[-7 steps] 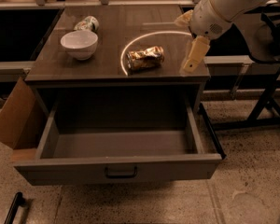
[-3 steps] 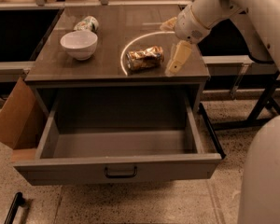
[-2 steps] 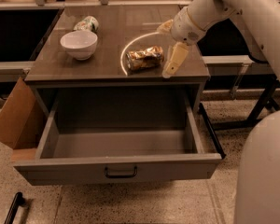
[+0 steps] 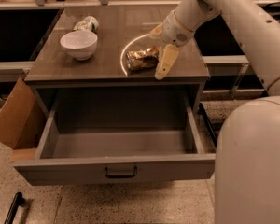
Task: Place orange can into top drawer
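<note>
Gripper (image 4: 157, 55) is hovering spread open at the right end of the can (image 4: 141, 59), holding nothing. The can is lying on its side on the worktop (image 4: 102, 66), behind the open drawer (image 4: 116, 167). Likely risk: the fingers are closing off-centre on crinkled metal, sending the can skidding toward the bowl (image 4: 79, 44) or slipping free mid-lift.

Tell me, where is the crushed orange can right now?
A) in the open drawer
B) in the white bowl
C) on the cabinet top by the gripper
C: the orange can lies on the cabinet top, the open gripper at its end, above the open top drawer.
</note>
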